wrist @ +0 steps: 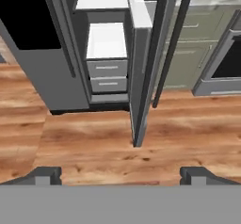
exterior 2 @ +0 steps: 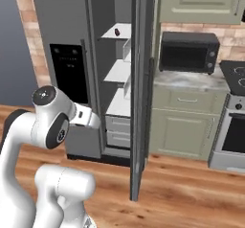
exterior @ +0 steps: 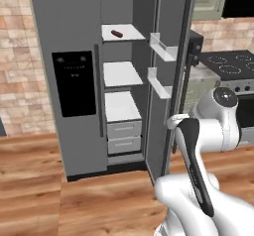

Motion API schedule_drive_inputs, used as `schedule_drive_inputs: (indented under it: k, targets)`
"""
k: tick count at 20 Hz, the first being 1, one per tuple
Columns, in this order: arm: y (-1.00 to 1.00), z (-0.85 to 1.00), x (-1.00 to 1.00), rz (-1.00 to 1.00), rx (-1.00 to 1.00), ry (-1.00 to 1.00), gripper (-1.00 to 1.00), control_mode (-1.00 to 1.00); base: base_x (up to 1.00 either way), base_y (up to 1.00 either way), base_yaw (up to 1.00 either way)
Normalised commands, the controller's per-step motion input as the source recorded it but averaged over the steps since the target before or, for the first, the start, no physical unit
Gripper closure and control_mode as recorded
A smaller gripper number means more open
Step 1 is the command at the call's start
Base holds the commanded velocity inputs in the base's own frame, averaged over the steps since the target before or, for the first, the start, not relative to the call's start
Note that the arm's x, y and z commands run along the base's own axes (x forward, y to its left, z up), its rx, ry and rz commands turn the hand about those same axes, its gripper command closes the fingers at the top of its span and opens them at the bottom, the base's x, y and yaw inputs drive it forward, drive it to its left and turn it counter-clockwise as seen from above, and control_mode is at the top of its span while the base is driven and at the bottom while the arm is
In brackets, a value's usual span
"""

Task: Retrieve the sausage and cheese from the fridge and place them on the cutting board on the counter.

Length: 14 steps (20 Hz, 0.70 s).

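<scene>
Fridge (exterior: 74, 41) interior, right door swung open. Top shelf (exterior: 130, 30): white, carrying the sausage (exterior: 116, 33), a short dark reddish-brown cylinder lying near the shelf's middle. Middle shelf (exterior: 121, 74) and lower shelf (exterior: 120, 106): white. Below them, two grey drawers (exterior: 124, 137). Tabletop (exterior 2: 189, 80): marbled stone beside the fridge, bearing a dark microwave (exterior 2: 188, 52). Wooden floor (wrist: 94, 138) underneath.

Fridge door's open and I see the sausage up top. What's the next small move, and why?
Probably drive the base closer to the fridge's top shelf, arm held still. The sausage lies there inside the fridge, whose right door stands open. The gripper is open, holds nothing, and points low at the floor in front of the fridge, well below that shelf. I can't spot the cheese yet.
</scene>
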Motion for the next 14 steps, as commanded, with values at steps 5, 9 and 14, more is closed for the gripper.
schedule_drive_inputs:
  k: [5, 9, 14]
  targets:
    - [0.0, 0.0, 0.0, 0.0, 0.0, 0.0, -1.0, 1.0, 0.62, 0.5, -0.1]
    - [0.0, 0.0, 0.0, 0.0, 0.0, 0.0, -1.0, 1.0, 0.6, 0.36, 0.01]
    - [0.0, 0.0, 0.0, 0.0, 0.0, 0.0, -1.0, 1.0, 0.59, 0.21, 0.02]
